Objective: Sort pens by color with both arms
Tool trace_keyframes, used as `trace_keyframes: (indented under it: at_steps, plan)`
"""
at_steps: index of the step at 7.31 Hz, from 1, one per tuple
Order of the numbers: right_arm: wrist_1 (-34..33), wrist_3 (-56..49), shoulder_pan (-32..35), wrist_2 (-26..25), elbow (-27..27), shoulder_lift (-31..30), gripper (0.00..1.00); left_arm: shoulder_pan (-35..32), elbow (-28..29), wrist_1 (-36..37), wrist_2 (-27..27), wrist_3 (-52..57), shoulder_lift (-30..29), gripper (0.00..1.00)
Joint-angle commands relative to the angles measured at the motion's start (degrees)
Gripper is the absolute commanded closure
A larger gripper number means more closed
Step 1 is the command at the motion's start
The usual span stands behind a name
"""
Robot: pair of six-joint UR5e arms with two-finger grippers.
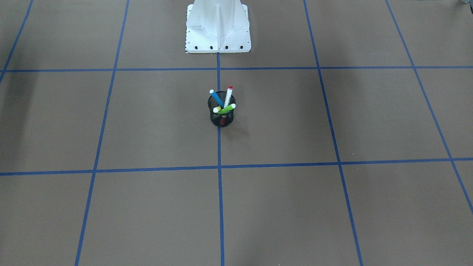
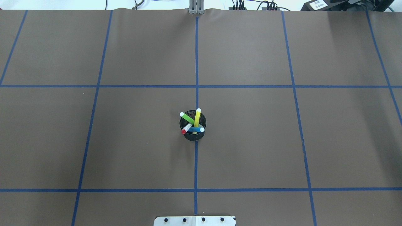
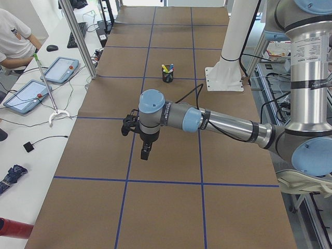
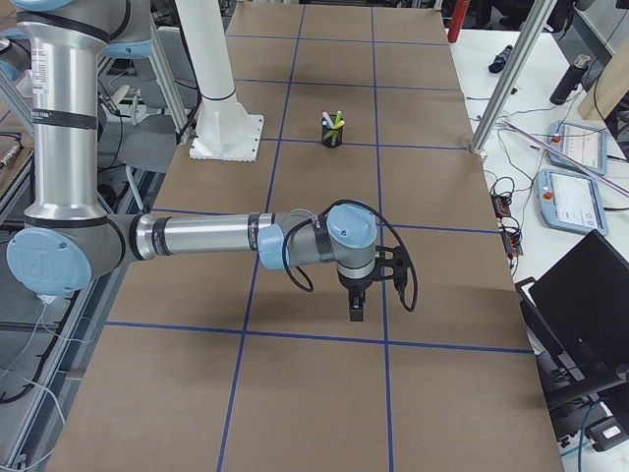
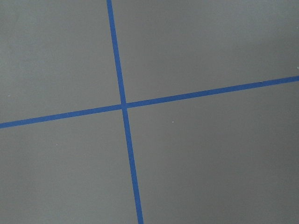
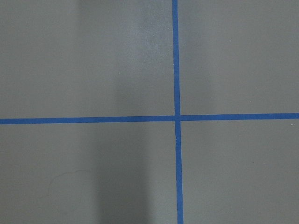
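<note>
All four pens stood together in the black mesh cup (image 1: 221,119) at the middle of the table (image 1: 147,129), on the centre tape line (image 1: 220,207) in front of the white pedestal (image 1: 218,26): the blue pen (image 1: 216,98), the white pen with the red cap (image 1: 228,96), the green pen (image 1: 228,108) and the yellow pen (image 1: 218,109), all leaning outward and crossing one another. By that, no sorting had been done, and the step in hand looked like the first reach toward the cup. To do it well, each arm should probably take the pen leaning toward its own side, grip high on the shaft where it stood free of the others, and lift along the pen's own lean so that the light cup is neither tipped nor dragged; one arm at a time over the cup would avoid a clash. Only the side views showed the robot: the left arm (image 3: 223,124) stretched low with the left fingers (image 3: 147,152) pointing down above bare table, well apart from the cup, and the right arm (image 4: 197,236) likewise with the right fingers (image 4: 355,308). Whether either pair was apart or together could not be told from those views. The front and overhead views showed the pens' colours and lean but no arm, and both wrist views showed only tape crossings.
</note>
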Motion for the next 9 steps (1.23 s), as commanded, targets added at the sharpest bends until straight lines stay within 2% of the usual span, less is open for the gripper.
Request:
trace_keyframes:
  at_steps: [1, 7, 8, 9]
  plan:
    - [-2.76, -0.09, 0.00, 0.31, 0.89, 0.14, 0.00, 0.20, 0.58, -3.48, 0.05, -0.06, 0.52, 0.00]
    - [-2.43, -0.35, -0.52, 0.84, 1.69, -0.30, 0.00, 0.37, 0.41, -4.31, 0.14, 0.29, 2.11, 0.01]
    - [-2.07, -0.52, -0.96, 2.58, 2.21, -0.30, 0.00, 0.37, 0.41, -4.31, 0.06, 0.12, 2.11, 0.00]
    - [-0.77, -0.44, -2.10, 7.04, 2.65, -0.30, 0.00, 0.37, 0.41, -4.31, 0.06, 0.12, 2.20, 0.01]
